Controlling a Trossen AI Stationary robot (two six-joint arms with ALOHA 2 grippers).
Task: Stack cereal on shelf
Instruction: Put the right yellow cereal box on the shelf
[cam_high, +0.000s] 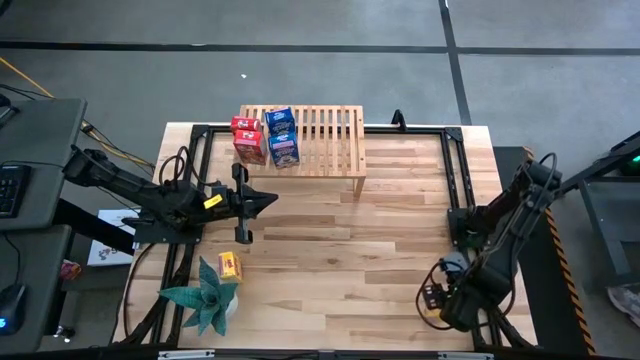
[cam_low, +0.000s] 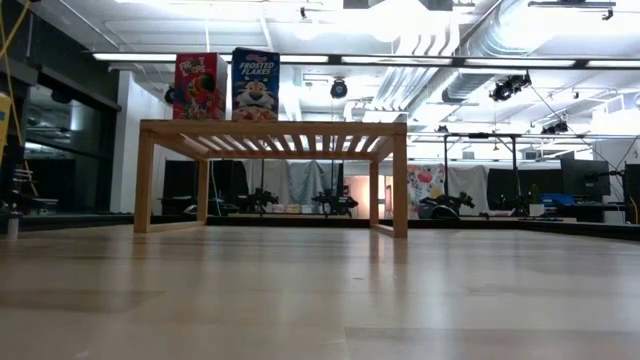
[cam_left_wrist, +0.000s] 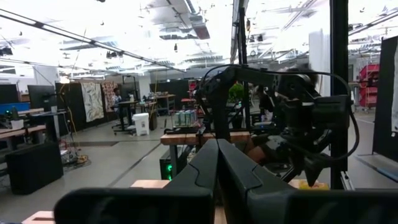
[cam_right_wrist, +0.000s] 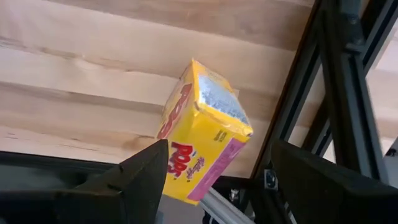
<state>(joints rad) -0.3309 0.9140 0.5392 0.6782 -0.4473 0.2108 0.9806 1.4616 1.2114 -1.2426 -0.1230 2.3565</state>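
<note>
Cereal box (cam_right_wrist: 202, 134) between spread right claw (cam_right_wrist: 214, 171) fingers.

We note a plank table (cam_high: 330, 250), a slatted shelf (cam_high: 330, 140) at its far edge bearing four cereal boxes (cam_high: 265, 136), near the teal plant (cam_high: 205, 295) a yellow box (cam_high: 230, 265).

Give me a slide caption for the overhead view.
Four cereal boxes on the shelf, one yellow box beside the plant, only the left arm idle.
</note>
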